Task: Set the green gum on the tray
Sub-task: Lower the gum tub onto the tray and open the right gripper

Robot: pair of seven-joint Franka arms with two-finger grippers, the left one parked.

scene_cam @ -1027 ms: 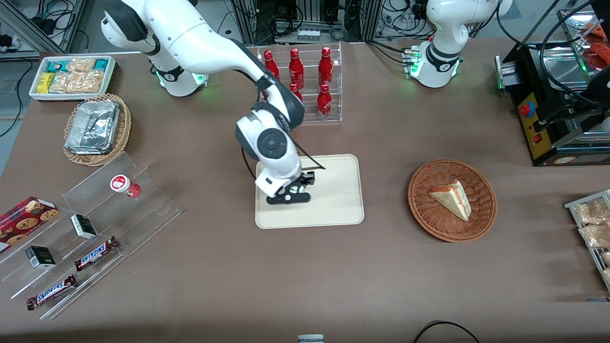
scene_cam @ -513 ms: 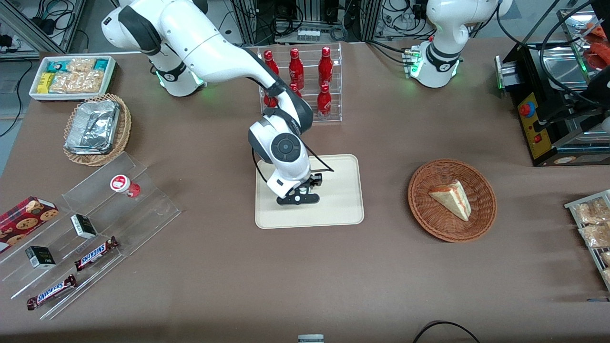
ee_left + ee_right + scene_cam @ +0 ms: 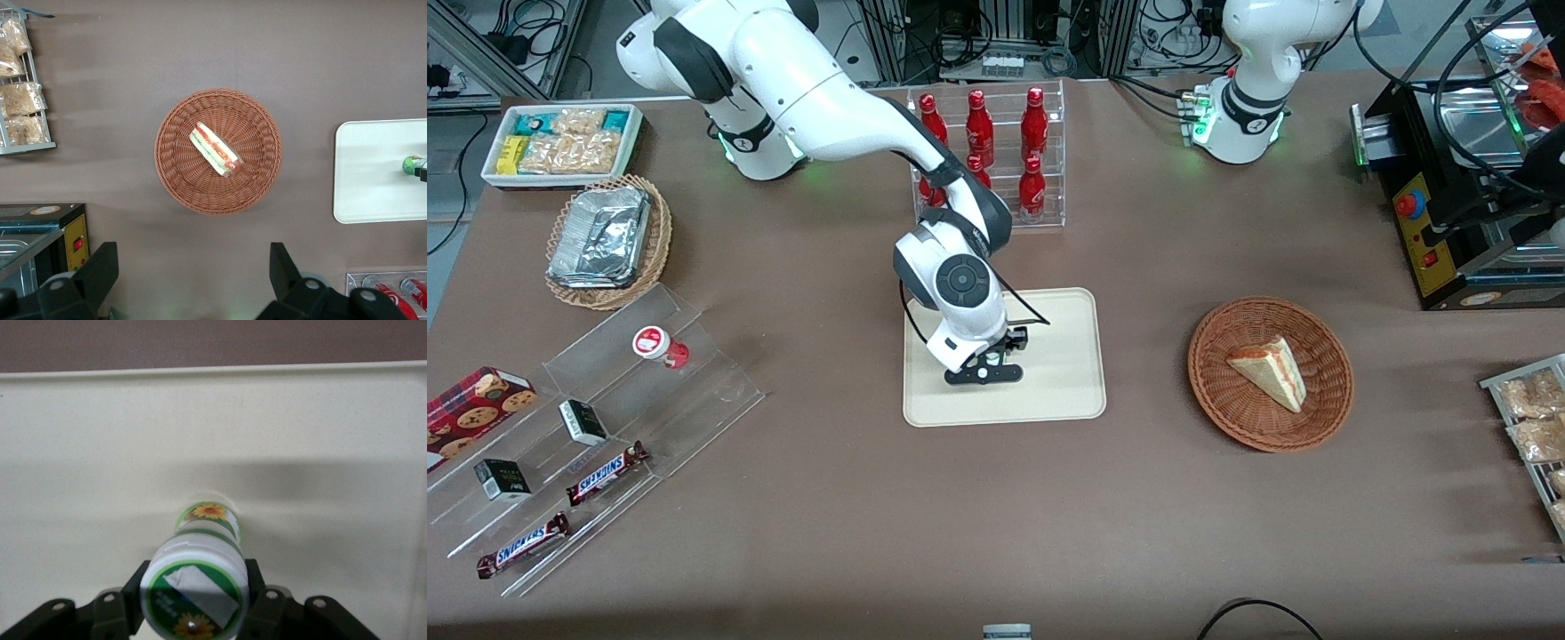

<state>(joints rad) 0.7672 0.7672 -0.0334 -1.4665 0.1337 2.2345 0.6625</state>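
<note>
The green gum (image 3: 199,580) is a small round bottle with a white lid bearing a green mark. My gripper (image 3: 195,592) is shut on it, a black finger (image 3: 136,588) pressed to each side of the lid. Its green base points down at the cream-beige tray (image 3: 80,453), close above the surface or touching it; I cannot tell which. In the front view the gripper (image 3: 985,372) hangs low over the middle of the tray (image 3: 1063,391) and the arm hides the bottle. In the left wrist view the gum (image 3: 411,165) shows over the tray (image 3: 370,167).
A clear rack of red bottles (image 3: 996,151) stands just farther from the front camera than the tray. A wicker basket with a sandwich (image 3: 1270,372) lies toward the parked arm's end. A clear stepped shelf (image 3: 587,427) with the red-lidded bottle (image 3: 656,345) and snack bars lies toward the working arm's end.
My gripper has carried the gum a little lower over the tray's middle. Most of the move was a second ago; it has nearly stopped now.
</note>
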